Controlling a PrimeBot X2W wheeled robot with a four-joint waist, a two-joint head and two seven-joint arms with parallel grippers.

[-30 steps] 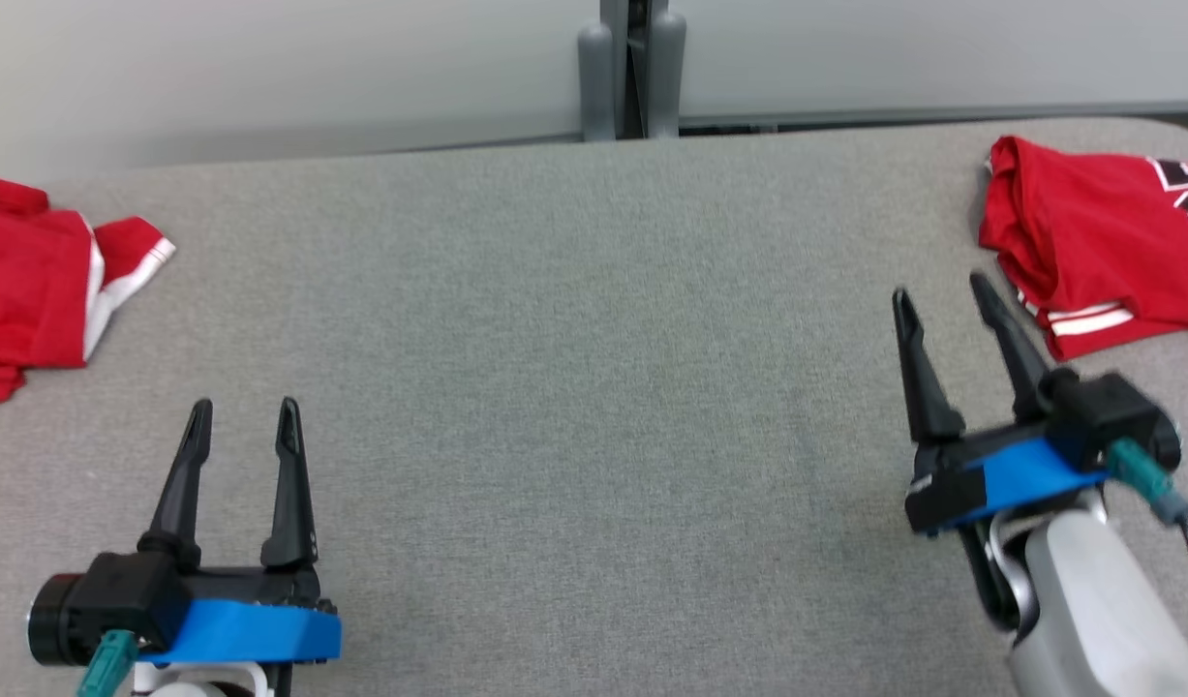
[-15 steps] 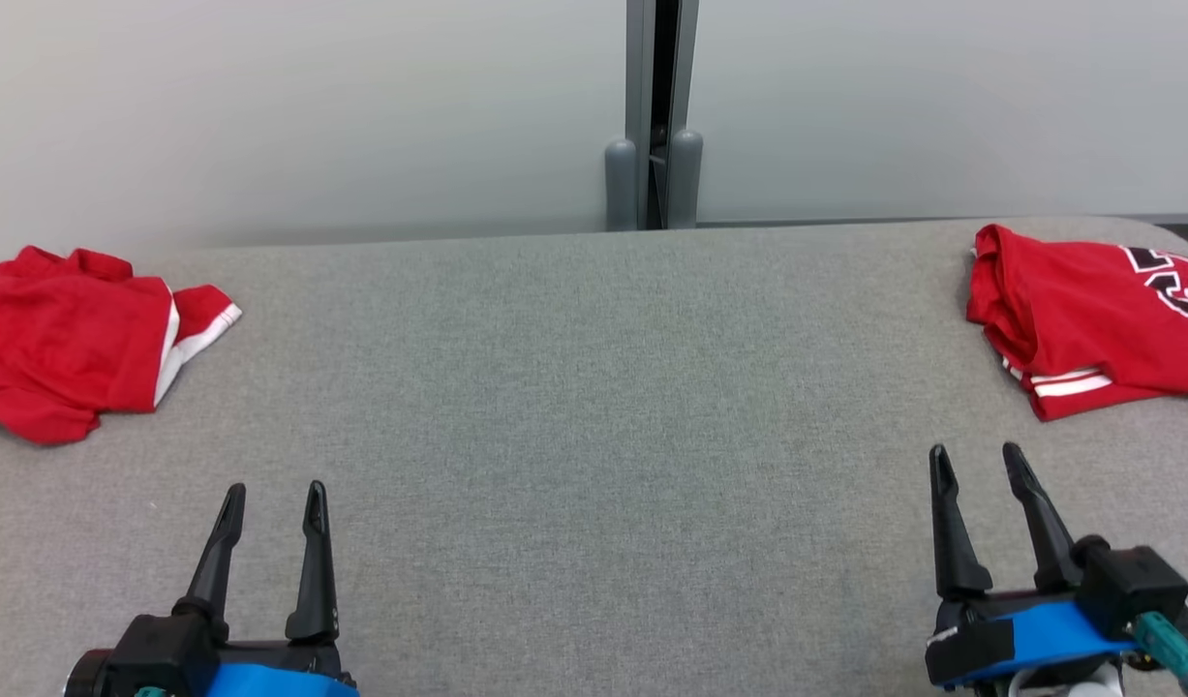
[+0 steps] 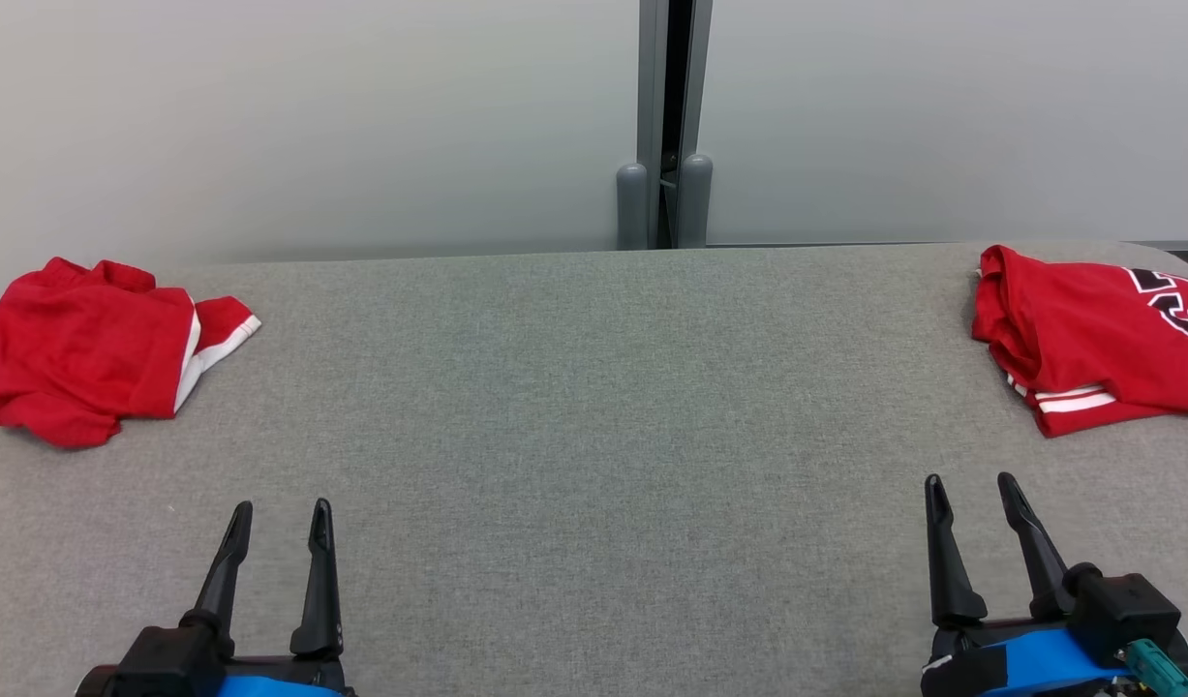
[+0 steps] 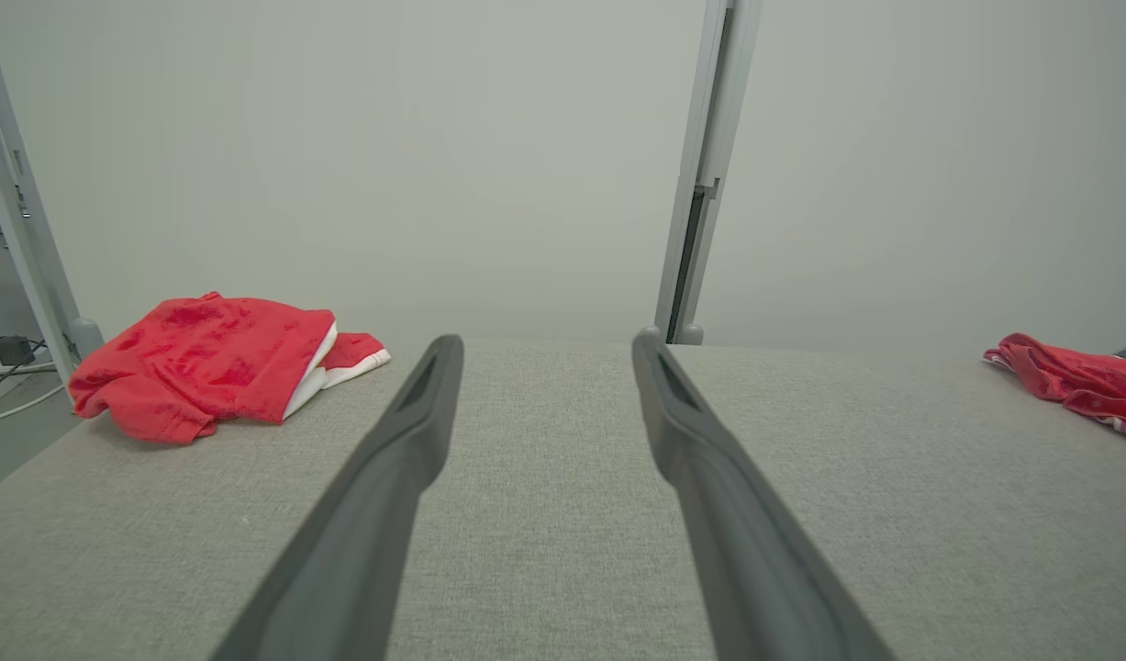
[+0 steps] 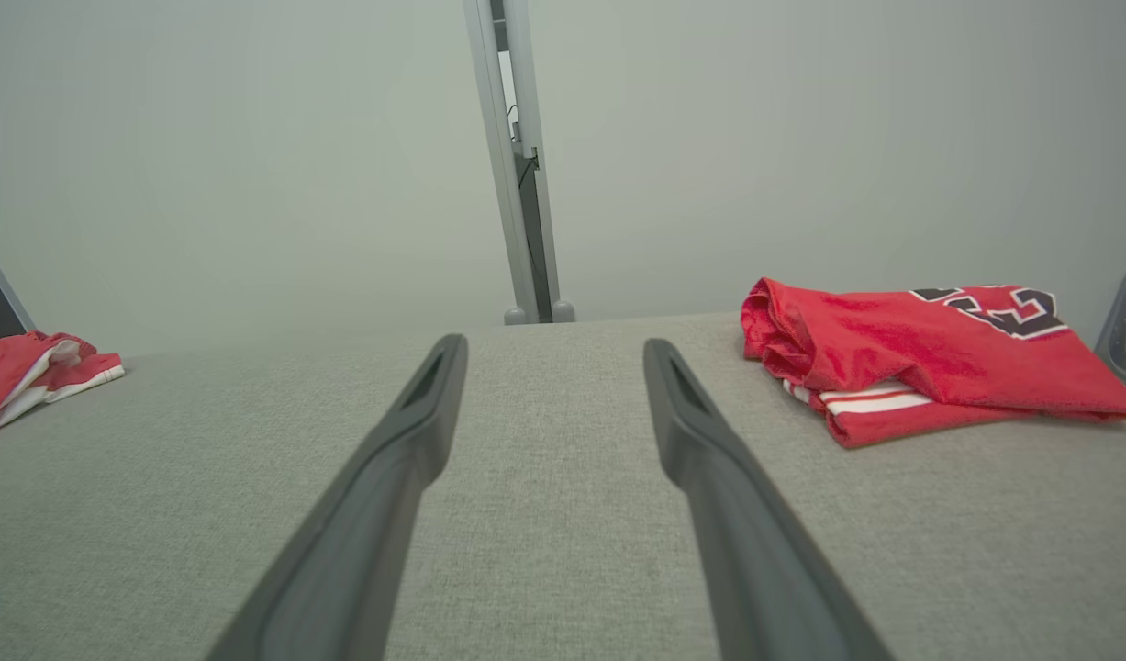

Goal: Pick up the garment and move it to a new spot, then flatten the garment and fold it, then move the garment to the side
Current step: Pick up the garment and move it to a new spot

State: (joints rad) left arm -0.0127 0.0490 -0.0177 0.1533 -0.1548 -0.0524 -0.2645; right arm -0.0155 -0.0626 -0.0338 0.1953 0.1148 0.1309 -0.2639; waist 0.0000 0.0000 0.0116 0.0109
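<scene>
A grey vertical post [image 3: 673,116] stood behind the middle of the far edge of the grey fabric-covered table [image 3: 594,407]; all places here are told from this post. Far to the left of the post, near the left end of the table, lay a crumpled red garment [image 3: 80,348] with a white stripe along one edge; it was bunched up, not flattened. Far to the right of the post, near the right end of the table, lay a folded red garment [image 3: 1087,339]; it had black and white lettering on top and white stripes on a lower layer, and its right part ran out of the head view. The two garments were well apart, with bare table between them in front of the post.

The left gripper [image 3: 282,507] was in front of the post and to its left; its fingers [image 4: 406,441] were spread apart and held nothing; the crumpled red garment lay closer to the post's line and more to the left, well apart from them. The right gripper [image 3: 969,480] was in front of the post and to its right; its fingers [image 5: 709,459] were also spread wide with nothing between them; the folded red garment lay beyond them, a little more to the right, near but not touching. The fingertips did not touch the table.
</scene>
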